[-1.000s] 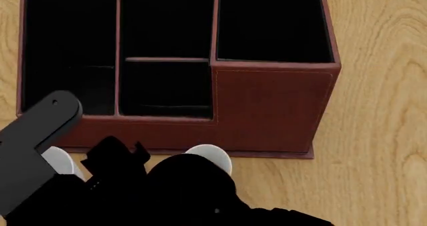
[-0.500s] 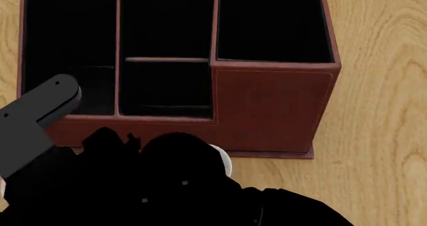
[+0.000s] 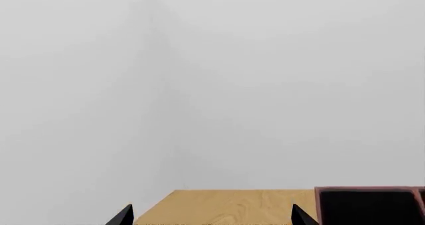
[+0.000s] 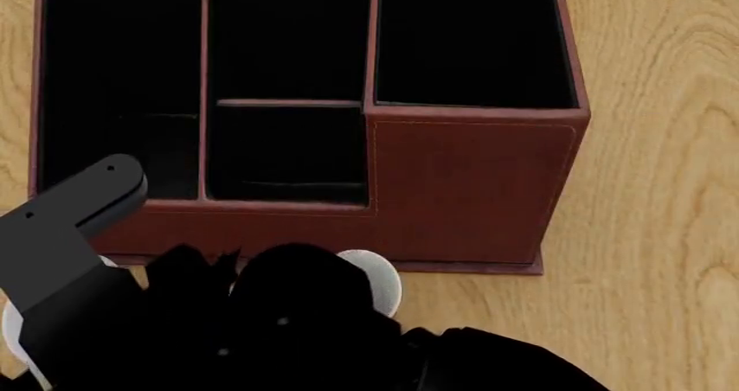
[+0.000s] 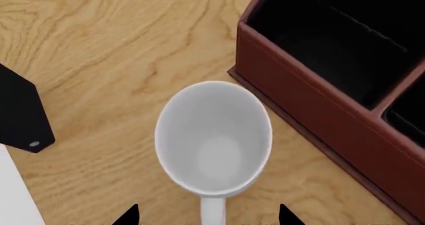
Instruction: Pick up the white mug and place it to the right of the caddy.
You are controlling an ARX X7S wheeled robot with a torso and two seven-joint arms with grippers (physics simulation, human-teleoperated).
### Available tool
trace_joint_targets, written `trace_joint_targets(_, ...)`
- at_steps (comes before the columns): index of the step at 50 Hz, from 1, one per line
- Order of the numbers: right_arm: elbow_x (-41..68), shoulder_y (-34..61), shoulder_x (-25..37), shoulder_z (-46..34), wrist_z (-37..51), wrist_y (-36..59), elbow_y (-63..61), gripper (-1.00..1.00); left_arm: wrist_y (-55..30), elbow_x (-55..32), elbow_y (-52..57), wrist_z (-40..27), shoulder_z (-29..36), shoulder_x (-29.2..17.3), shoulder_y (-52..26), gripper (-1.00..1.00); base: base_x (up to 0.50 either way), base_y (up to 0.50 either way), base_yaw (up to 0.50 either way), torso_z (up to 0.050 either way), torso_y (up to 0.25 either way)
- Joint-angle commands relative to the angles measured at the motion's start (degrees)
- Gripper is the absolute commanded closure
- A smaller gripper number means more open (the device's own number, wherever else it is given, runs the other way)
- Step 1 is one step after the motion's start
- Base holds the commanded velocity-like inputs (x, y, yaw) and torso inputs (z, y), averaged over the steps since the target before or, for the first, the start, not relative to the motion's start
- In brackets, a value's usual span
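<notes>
I see the caddy [image 4: 462,183] filling most of the head view, a reddish-brown box with black-lined compartments standing on the wooden counter [image 4: 658,235]. The white mug [image 4: 375,274] stands upright on the counter just in front of the caddy's near wall, close to it but apart from it. In the head view only a sliver of its rim shows, because the dark bulk of my right arm covers the rest.

From the right wrist view I look straight down into the white mug [image 5: 214,138]. Its mouth is open upward, the inside is bare, and its handle [image 5: 212,212] points toward the camera. The caddy [image 5: 319,115] sits just beside it, and a narrow strip of counter [image 5: 99,46] separates the 2. The right tool [image 5: 207,217] shows as 2 dark fingertips [image 5: 126,216] at the edge of the picture, spread wide, 1 on each side of the handle. Nothing is between them in contact, so I read the right tool as fully spread and holding nothing.

In the left wrist view, the left tool [image 3: 211,217] shows as 2 dark tips [image 3: 123,216] set well apart, with only counter [image 3: 226,205] between them, so it too is spread and holds nothing. A corner of the caddy [image 3: 369,205] shows beyond the tips, under a plain grey backdrop.
</notes>
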Motion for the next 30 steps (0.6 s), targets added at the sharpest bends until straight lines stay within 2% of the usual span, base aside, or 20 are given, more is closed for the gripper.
trace_joint_targets(1, -0.23, 0.2, -0.06, -3.26, -2.14, -2.53, 1.55, -1.0, 0.62, 0.42, -0.55, -0.07, 3.21, -0.31, -2.16, -1.0, 0.0, 0.0, 0.0, 0.0, 0.0)
trace_joint_targets(30, -2.03, 0.31, 0.3, -9.83, -6.16, -6.24, 5.19, -1.0, 2.26, 1.26, -1.83, -0.01, 11.96, -0.63, -9.15, -1.0, 0.0, 0.0, 0.0, 0.0, 0.0)
